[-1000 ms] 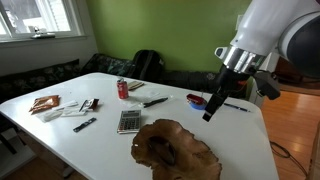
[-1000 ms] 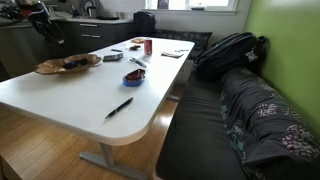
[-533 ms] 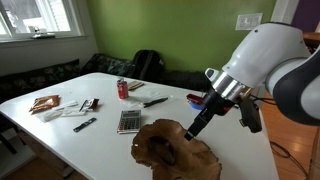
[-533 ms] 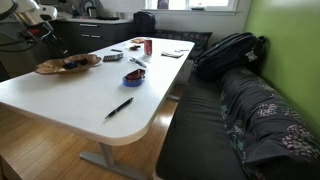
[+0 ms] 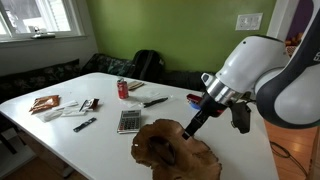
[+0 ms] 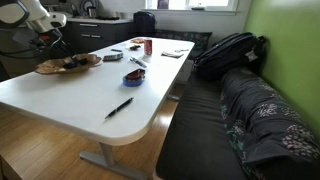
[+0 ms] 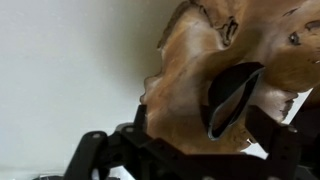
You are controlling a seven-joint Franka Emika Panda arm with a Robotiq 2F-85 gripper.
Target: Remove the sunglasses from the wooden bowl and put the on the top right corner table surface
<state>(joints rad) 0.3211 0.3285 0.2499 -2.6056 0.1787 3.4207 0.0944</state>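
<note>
Daylight comes through a white-framed window (image 5: 38,16) beside a green wall (image 5: 170,30) that carries a white switch plate (image 5: 249,20). The white table (image 6: 70,90) stands on a wooden floor (image 6: 40,150). A dark couch (image 6: 200,130) runs along its side, holding a black backpack (image 6: 228,52) and what looks like a patterned blanket (image 6: 265,120). Dark cabinets (image 6: 95,38) line the far wall.

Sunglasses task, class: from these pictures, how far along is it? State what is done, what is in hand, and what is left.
Nothing is finished yet: the sunglasses lie inside the wooden bowl. In hand: the gripper hangs over the bowl's rim, jaws apart in the wrist view, holding nothing. Left: grasp the sunglasses, lift them out and set them on the table at its top right corner.
</note>
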